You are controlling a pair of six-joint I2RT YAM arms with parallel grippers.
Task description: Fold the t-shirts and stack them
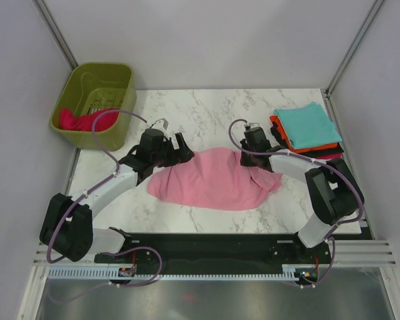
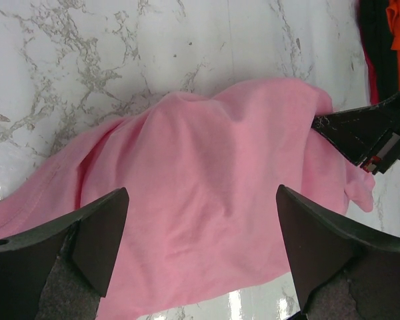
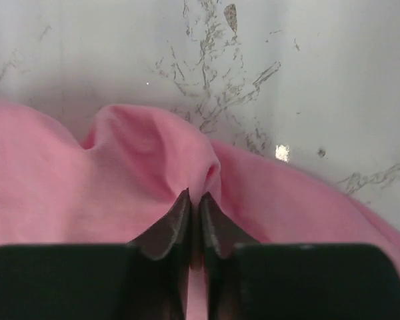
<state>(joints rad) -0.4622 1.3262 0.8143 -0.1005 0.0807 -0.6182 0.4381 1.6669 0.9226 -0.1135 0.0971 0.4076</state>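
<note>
— At the near half of the worktop, item one?

— One pink shirt. It is unfolded and lies rumpled across the middle of the marbled surface, its long side running left to right.

— Hands on it?

— Two.
- The left hand is at the shirt's left end, jaws spread fully wide with nothing gripped. Its own camera shows both fingers over the cloth; they do not touch it.
- The right hand is at the shirt's far right edge, jaws clenched on a small raised fold of the pink cloth. The wrist view shows the two tips almost together with the fold pinched between them.

— Farther back, right side?

— One pile of folded shirts at the far right corner, just beyond the right hand and well apart from the left.
- Top: teal shirt, a flat rectangle.
- Beneath: orange shirt, showing along the teal one's left and near edges.
- Under that: black shirt.
- Lowest seen: magenta shirt, only an edge in view.

— Far left?

— One olive-green basket at the far left corner. Whether it rests on the worktop or beside it cannot be told. Inside is one red shirt, bunched low against the near wall.
</note>
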